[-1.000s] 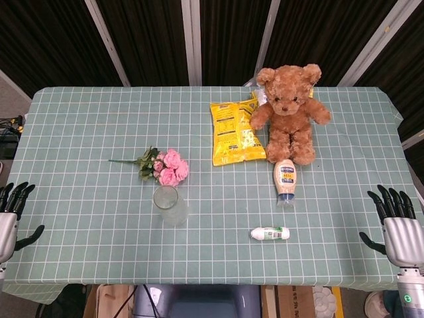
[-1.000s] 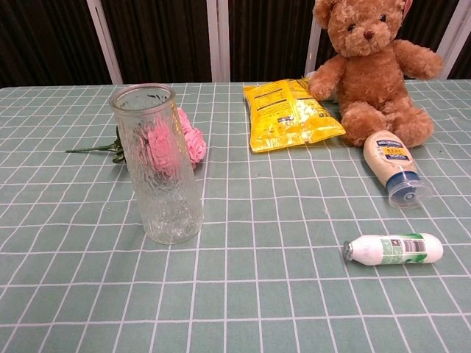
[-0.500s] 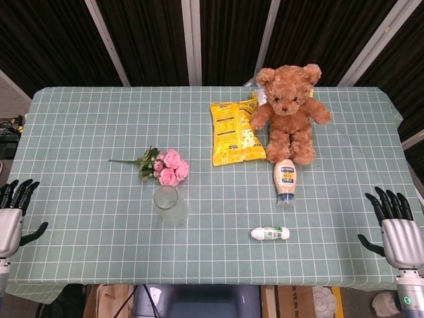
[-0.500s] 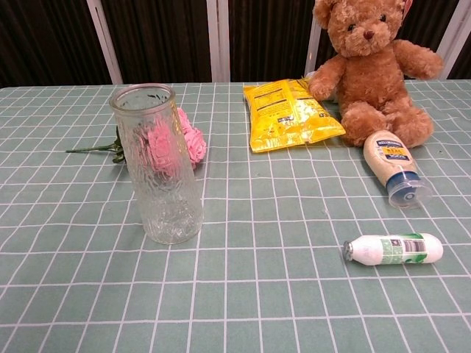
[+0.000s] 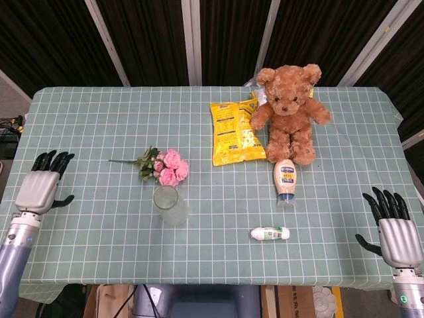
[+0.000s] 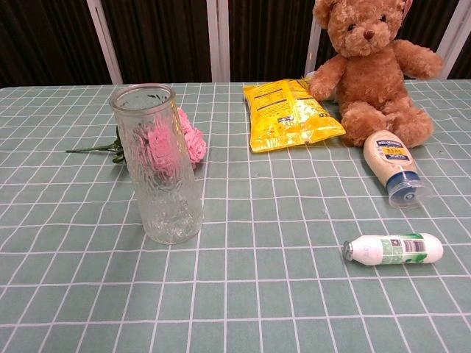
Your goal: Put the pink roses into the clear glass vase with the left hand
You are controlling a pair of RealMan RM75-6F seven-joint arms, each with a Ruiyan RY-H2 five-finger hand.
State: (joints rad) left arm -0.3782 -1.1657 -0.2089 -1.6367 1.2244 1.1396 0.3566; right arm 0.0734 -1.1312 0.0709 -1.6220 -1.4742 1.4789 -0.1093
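Observation:
The pink roses (image 5: 169, 167) lie on the green checked table, stem pointing left; in the chest view the pink roses (image 6: 193, 144) show partly behind the glass. The clear glass vase (image 5: 170, 205) stands upright just in front of them, empty, and the vase (image 6: 158, 168) fills the left of the chest view. My left hand (image 5: 41, 188) hovers over the table's left edge, open, fingers spread, well left of the flowers. My right hand (image 5: 395, 233) is at the front right corner, open and empty. Neither hand shows in the chest view.
A brown teddy bear (image 5: 289, 111) sits at the back right beside a yellow snack bag (image 5: 234, 132). A mayonnaise bottle (image 5: 285, 179) lies in front of the bear, and a small white bottle (image 5: 270, 233) lies nearer the front edge.
My left hand has moved right and forward over the table's left edge. The right hand has shifted slightly. The roses and vase have not moved.

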